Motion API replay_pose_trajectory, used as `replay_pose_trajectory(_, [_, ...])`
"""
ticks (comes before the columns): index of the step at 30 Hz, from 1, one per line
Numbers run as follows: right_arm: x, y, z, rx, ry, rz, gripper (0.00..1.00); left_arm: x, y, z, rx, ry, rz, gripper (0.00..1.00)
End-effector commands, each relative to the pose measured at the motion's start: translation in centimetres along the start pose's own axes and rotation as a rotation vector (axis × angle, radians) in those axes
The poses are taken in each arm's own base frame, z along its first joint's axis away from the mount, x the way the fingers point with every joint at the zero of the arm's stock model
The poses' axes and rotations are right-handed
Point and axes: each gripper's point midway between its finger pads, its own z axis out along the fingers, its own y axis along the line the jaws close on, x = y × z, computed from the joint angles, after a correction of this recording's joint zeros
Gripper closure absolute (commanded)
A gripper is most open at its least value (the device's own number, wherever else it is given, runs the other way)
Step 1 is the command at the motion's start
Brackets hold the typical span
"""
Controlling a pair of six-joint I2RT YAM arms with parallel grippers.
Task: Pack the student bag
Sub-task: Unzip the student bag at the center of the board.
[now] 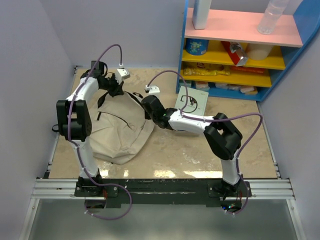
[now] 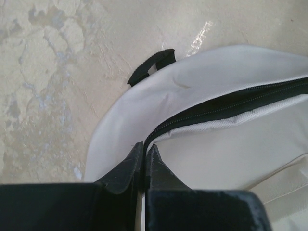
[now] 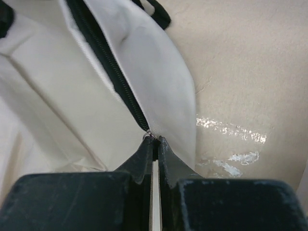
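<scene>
Pressed tight together, the left gripper (image 2: pixel 145 153) and right gripper (image 3: pixel 153 142) each pinch the black zipper (image 2: pixel 226 103) edge of the big soft tan fabric student bag (image 1: pixel 120 135), which lies on the left side of the pale stone-look table (image 1: pixel 200 150), probably so they can pull its top open.

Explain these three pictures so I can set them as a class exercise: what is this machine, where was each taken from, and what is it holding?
This is a robot: two arms bolted to a table, each ending in a two-fingered hand. The wide picture comes from a camera above and behind them. The close-ups come from cameras on the wrists; the dark shapes at the bottom are each hand's own fingers. On the table lie a beige backpack and a white booklet; a coloured shelf stands beyond. The left hand is shut on the backpack's edge at an end of its black zipper; the right hand is shut at a zipper end too.
</scene>
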Motion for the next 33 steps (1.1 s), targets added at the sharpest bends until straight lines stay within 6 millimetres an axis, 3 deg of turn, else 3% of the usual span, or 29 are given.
replay_pose_trajectory(1, [-0.6,-1.3,0.7,0.120,-0.019,-0.010,1.00,-0.6,-0.4,-1.7,-0.040,-0.032,0.027,1.00])
replay_pose_trajectory(5, [0.2,-2.3,1.0,0.147,-0.007,-0.008,1.00,0.2,-1.1,-1.5,-0.028,-0.021,0.023,1.00])
replay_pose_trajectory(9, [1.7,-3.5,0.5,0.167,0.014,-0.014,1.00,1.0,-0.2,-2.4,-0.039,-0.035,0.011,1.00])
replay_pose_trajectory(10, [0.8,-3.1,0.1,0.144,-0.011,-0.002,1.00,1.0,-0.6,-2.5,-0.023,-0.035,0.014,1.00])
replay_pose_trajectory(11, [0.7,-2.8,0.0,0.125,-0.012,0.000,1.00,0.6,-0.9,-2.7,-0.012,-0.045,0.023,0.96])
replay_pose_trajectory(12, [0.2,-2.3,-0.2,0.110,-0.023,0.006,1.00,-0.3,-1.7,-2.7,0.031,-0.091,0.049,0.75])
replay_pose_trajectory(14, [-0.7,-1.9,-0.2,0.100,-0.032,0.006,1.00,-2.2,-3.2,-3.4,0.072,-0.144,0.094,0.57])
replay_pose_trajectory(18, [-3.1,-0.3,-0.8,0.046,-0.075,0.027,1.00,-5.1,-7.2,-2.2,0.156,-0.211,0.248,0.43])
replay_pose_trajectory(24, [-4.6,0.7,-1.6,0.005,-0.098,0.045,1.00,-7.0,-10.4,1.4,0.280,-0.220,0.360,0.41])
replay_pose_trajectory(28, [-4.9,0.5,-1.8,0.008,-0.104,0.046,1.00,-5.8,-11.4,3.7,0.351,-0.169,0.391,0.41])
replay_pose_trajectory(33, [-5.3,0.5,-2.1,0.004,-0.112,0.051,1.00,-4.7,-11.0,3.9,0.414,-0.107,0.415,0.45])
